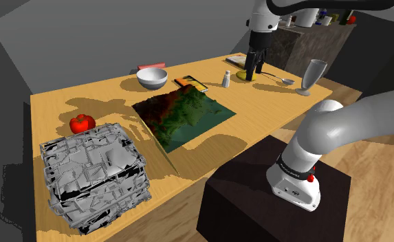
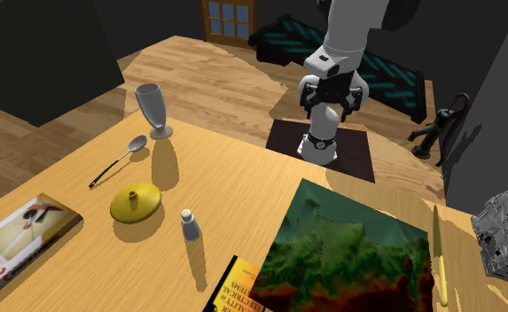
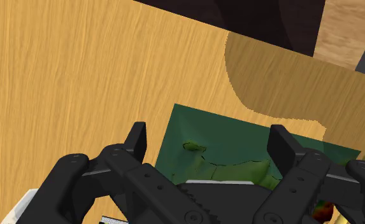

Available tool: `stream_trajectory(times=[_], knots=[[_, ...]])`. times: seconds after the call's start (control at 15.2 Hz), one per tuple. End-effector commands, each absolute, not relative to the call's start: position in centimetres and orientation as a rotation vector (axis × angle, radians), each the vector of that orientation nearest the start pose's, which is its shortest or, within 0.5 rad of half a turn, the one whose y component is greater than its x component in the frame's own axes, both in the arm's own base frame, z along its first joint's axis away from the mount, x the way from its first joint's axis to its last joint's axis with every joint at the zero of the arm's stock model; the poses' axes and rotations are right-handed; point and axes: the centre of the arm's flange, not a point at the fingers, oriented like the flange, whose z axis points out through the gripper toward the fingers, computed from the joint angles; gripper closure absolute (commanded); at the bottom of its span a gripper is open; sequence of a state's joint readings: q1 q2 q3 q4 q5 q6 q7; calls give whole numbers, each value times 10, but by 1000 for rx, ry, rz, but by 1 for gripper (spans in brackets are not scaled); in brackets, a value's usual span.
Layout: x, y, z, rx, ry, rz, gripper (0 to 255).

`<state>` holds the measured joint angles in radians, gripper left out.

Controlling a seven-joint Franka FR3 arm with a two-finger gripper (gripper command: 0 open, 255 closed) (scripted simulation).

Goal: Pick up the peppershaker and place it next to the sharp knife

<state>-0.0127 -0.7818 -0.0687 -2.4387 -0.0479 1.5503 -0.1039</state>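
On the book (image 2: 236,285) you can just read "QUALITY". The red print on the box (image 2: 21,237) is illegible to you.

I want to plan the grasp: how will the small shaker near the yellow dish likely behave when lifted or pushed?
The pepper shaker stands upright, taller than wide, so a sideways push would probably tip it. It looks small, so likely light. Its tapered body might slip when squeezed.

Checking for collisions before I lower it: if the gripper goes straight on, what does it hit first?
Probably the green mat, near its corner: it lies ahead of the open gripper, though depth is unclear.
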Motion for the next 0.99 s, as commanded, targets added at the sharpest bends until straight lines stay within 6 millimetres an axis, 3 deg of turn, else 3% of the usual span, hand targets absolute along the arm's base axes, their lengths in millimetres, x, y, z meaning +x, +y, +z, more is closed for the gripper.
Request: stream_trajectory(times=[0.0, 0.92], knots=[[300, -34, 548, -3127, -73, 168, 0], [390, -166, 477, -3159, -290, 79, 0]])
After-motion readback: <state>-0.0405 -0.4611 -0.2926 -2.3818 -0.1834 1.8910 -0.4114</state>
